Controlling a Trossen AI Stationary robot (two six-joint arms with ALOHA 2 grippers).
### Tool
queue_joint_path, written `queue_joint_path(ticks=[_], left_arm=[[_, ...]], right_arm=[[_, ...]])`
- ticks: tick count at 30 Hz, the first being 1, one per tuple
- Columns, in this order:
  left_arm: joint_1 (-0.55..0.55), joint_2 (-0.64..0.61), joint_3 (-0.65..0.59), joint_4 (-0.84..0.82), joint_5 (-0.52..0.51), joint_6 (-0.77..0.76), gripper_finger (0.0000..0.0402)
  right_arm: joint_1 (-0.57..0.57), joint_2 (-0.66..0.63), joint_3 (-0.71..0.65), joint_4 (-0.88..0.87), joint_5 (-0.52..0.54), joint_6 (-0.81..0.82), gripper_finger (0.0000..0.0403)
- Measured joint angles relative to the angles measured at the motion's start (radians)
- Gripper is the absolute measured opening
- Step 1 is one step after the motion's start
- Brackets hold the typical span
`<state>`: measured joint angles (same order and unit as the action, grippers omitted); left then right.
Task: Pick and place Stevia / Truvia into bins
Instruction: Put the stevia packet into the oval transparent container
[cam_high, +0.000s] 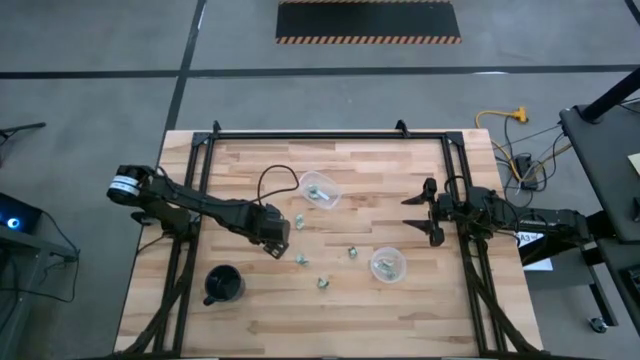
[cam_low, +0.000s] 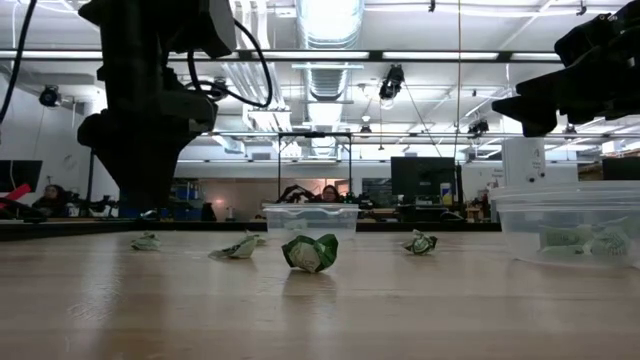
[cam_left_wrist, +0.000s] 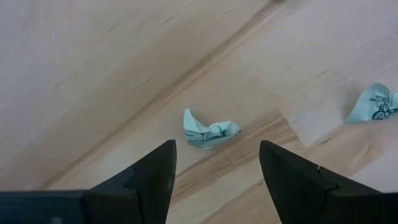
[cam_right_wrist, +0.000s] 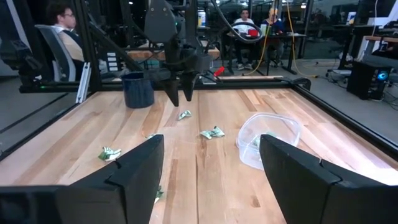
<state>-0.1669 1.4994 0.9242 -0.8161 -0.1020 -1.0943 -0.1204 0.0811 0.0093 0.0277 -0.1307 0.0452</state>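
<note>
The left gripper is held just above the wooden table, left of centre, with its fingers spread apart. In the left wrist view a crumpled green and white sweetener packet is seen lying on the wood just ahead of the gap between the fingers, not touched by either. A second packet lies well off to one side of it.

The right gripper is parked at the right side of the table, and its fingers are also spread wide with nothing between them.

Several more packets are scattered over the middle of the table, one near the left gripper, one further toward the centre and one closer to the front edge. A clear plastic cup is placed toward the back of the table, and green packets can be made out inside it. A second clear cup, right of centre, also holds packets. A black cup stands at the front left, apart from everything else.
</note>
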Motion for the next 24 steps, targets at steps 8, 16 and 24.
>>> queue_joint_path(ticks=[8,16,24], left_arm=[[0.001,0.000,-0.052,0.094,0.026,0.000,0.0213],[0.001,0.000,-0.071,0.102,0.037,-0.025,0.0213],[0.001,0.000,-0.088,0.110,0.017,-0.075,0.0213]], right_arm=[[0.000,0.000,0.000,0.000,0.000,0.000,0.0249],[0.000,0.000,0.000,0.000,0.000,0.000,0.0255],[0.000,0.000,0.000,0.000,0.000,0.000,0.0252]])
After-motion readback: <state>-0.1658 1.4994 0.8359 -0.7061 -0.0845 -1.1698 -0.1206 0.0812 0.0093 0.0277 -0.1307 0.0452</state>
